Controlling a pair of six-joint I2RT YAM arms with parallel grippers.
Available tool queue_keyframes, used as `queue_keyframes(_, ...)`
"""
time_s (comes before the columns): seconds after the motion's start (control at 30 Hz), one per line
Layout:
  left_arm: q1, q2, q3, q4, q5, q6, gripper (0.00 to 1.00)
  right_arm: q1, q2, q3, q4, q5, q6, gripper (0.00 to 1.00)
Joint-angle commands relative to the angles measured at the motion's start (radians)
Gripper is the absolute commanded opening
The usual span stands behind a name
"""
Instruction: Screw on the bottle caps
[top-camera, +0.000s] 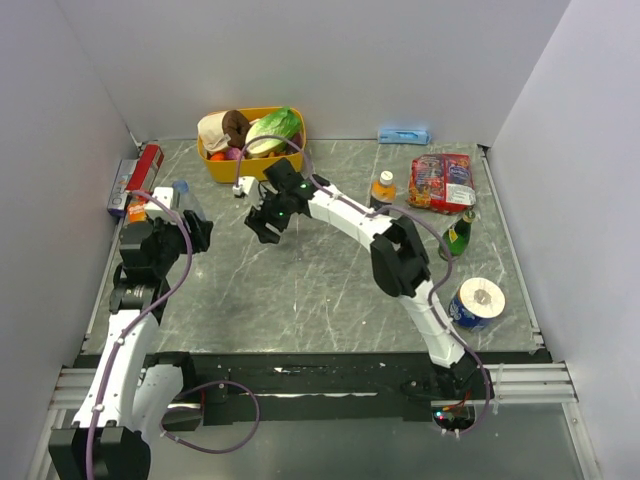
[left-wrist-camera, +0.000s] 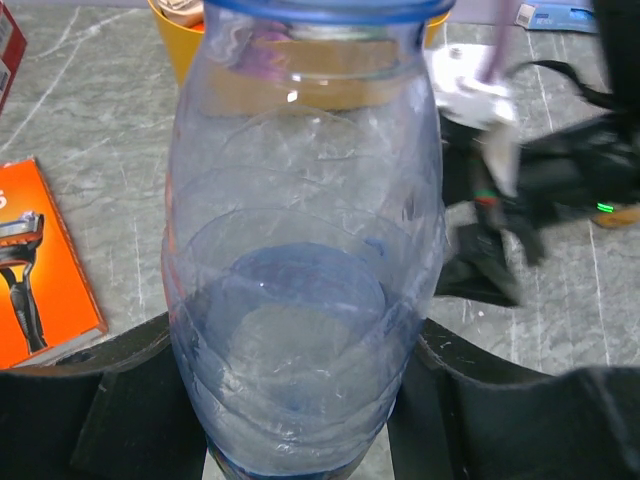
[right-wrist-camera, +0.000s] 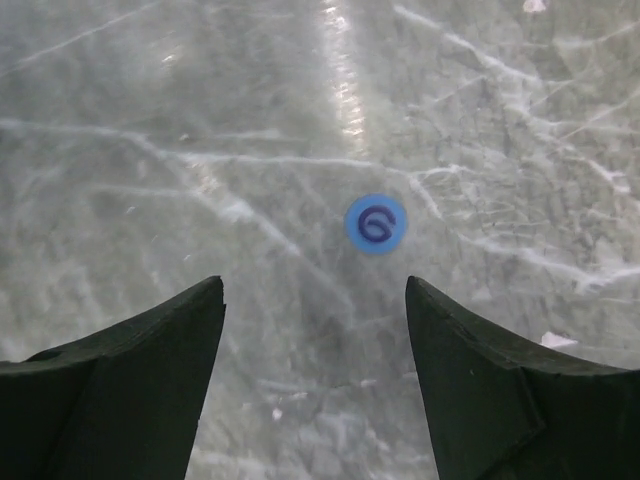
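The left tool (left-wrist-camera: 300, 430) is gripping the clear water bottle (left-wrist-camera: 300, 250), its 2 fingers (left-wrist-camera: 130, 410) pressing against the sides. The right tool (right-wrist-camera: 313, 290) is hovering wide open and empty above the blue cap (right-wrist-camera: 376, 223), which is lying on the worktop (right-wrist-camera: 150, 120).

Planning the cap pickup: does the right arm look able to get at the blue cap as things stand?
Probably yes: the right pincer hangs open over the table, the blue cap lies just ahead of its fingertips, and nothing stands between them.
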Motion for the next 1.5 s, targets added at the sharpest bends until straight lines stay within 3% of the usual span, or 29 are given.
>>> queue_keyframes(0.0, 0.006, -0.022, 0.008, -0.008, 0.030, -0.031, 0.01, -0.009, 0.112, 0.209, -0.063, 0.043, 0.136, 0.81)
queue_keyframes(0.43, 0.006, 0.013, 0.015, 0.044, 0.085, -0.044, 0.01, -0.004, 0.220, 0.292, -0.069, 0.161, 0.232, 0.75)
queue_keyframes(0.57, 0.007, 0.029, 0.022, 0.051, 0.079, -0.073, 0.01, -0.003, 0.295, 0.409, -0.146, 0.201, 0.256, 0.75)
queue_keyframes(0.7, 0.006, 0.026, 0.024, 0.052, 0.071, -0.091, 0.01, -0.001, 0.283, 0.343, -0.123, 0.172, 0.268, 0.73)
queue_keyframes(0.83, 0.007, 0.020, 0.025, 0.052, 0.062, -0.083, 0.01, -0.001, 0.318, 0.395, -0.142, 0.187, 0.293, 0.65)
queue_keyframes(1.0, 0.007, 0.015, 0.024, 0.046, 0.053, -0.068, 0.01, 0.010, 0.262, 0.282, -0.073, 0.215, 0.284, 0.64)
queue_keyframes(1.27, 0.009, 0.040, 0.028, 0.081, 0.054, -0.077, 0.01, 0.059, 0.297, 0.339, -0.100, 0.316, 0.250, 0.58)
queue_keyframes(1.47, 0.009, 0.056, 0.024, 0.086, 0.057, -0.076, 0.01, 0.054, 0.277, 0.305, -0.091, 0.286, 0.238, 0.59)
